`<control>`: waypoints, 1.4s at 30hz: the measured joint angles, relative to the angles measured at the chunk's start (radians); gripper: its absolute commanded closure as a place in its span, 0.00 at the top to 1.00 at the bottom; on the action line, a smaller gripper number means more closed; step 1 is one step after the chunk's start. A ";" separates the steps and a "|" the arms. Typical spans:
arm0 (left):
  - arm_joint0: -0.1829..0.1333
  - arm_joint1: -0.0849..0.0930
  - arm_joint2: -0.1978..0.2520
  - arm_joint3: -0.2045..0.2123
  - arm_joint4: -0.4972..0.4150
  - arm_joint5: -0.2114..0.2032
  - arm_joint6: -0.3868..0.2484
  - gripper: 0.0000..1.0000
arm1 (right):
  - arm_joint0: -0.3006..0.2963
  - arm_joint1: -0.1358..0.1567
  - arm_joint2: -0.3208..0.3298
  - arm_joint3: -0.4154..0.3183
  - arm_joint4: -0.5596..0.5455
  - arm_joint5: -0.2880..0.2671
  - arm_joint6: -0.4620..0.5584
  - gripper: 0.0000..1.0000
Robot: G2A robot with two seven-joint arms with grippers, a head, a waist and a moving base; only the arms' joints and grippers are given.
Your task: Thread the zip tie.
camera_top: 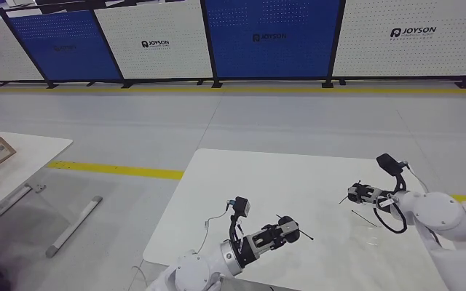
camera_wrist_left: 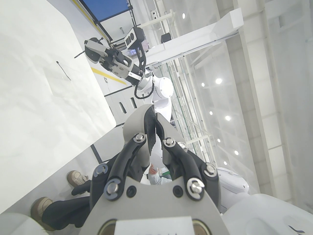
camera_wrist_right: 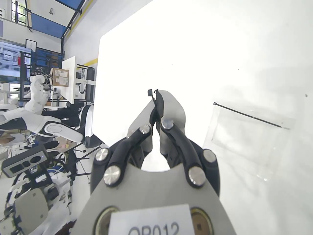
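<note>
Zip tie, light, springy, slick, is pinched behind its head at our right gripper tips; left gripper clamps a second zip tie.

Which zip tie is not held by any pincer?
The zip tie lying flat on the clear bag; the other two are pinched in the left pincer and the right pincer.

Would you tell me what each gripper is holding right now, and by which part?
The right gripper pinches a zip tie just below its head. The left gripper pinches a second zip tie somewhere along its strap.
</note>
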 measured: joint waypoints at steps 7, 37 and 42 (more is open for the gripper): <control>-0.030 -0.003 0.089 0.035 0.124 0.082 -0.028 0.00 | 0.000 0.000 0.000 0.000 0.000 0.000 0.000 0.00; -0.146 -0.048 0.264 0.170 0.384 0.108 0.281 0.00 | 0.000 0.000 0.000 0.000 0.000 0.000 0.000 0.00; -0.160 -0.054 0.290 0.192 0.450 0.135 0.300 0.00 | 0.000 0.000 0.000 0.000 0.000 0.000 0.000 0.00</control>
